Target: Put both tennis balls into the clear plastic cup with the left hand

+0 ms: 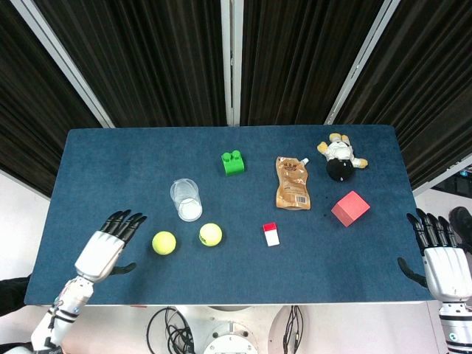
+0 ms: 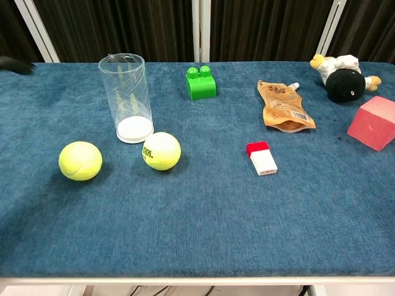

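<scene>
Two yellow-green tennis balls lie on the blue table: one at the left (image 1: 164,243) (image 2: 80,161), the other (image 1: 210,234) (image 2: 162,150) right beside the cup. The clear plastic cup (image 1: 186,199) (image 2: 126,98) stands upright and holds nothing. My left hand (image 1: 109,244) hovers over the table's front left, fingers spread, empty, a short way left of the left ball; a dark fingertip (image 2: 15,64) shows at the chest view's left edge. My right hand (image 1: 439,259) is open, off the table's right front corner.
A green brick (image 1: 234,162), a brown pouch (image 1: 293,182), a plush toy (image 1: 341,159), a red cube (image 1: 350,208) and a small red-and-white box (image 1: 271,233) lie across the middle and right of the table (image 1: 110,169).
</scene>
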Tool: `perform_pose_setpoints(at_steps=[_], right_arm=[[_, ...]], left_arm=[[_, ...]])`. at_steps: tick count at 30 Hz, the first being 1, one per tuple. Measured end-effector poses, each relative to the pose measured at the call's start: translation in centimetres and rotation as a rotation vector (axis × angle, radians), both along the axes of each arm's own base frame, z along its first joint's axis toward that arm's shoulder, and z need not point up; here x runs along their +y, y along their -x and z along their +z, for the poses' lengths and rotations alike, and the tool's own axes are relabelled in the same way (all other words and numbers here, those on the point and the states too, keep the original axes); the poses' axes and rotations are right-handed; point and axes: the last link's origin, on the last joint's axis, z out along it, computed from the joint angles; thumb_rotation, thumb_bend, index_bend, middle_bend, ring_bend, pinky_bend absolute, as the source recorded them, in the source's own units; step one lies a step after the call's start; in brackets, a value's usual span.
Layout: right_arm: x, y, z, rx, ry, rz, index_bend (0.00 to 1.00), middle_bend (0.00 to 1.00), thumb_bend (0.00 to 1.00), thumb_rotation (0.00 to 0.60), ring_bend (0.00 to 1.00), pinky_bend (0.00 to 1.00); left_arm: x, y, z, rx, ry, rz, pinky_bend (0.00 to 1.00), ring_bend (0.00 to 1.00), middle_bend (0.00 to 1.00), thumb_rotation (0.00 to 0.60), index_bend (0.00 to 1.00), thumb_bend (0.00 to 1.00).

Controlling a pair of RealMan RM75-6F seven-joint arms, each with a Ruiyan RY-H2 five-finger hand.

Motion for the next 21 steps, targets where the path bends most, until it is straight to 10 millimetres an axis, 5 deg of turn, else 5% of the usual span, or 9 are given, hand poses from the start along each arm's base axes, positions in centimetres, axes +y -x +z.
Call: perform_pose_setpoints(at_steps=[9,21], right_arm=[[0.1,0.2,0.5,-0.026,-0.009,-0.005,0.00,0.00,0.20,0.600,0.00,0.00],[0.2,0.7,0.9,-0.037,-0.003,-0.024,0.00,0.00,0.21,0.600,0.00,0.00]], left_arm=[[2.6,-1.0,-4.4,0.040,0.083,0.047,0.12,0.03,0.08,0.600,0.07,0.07],[3.9,-1.3,-7.9,0.100,0.144,0.081,0.40,0.16,0.17,0.600,0.21,0.08]])
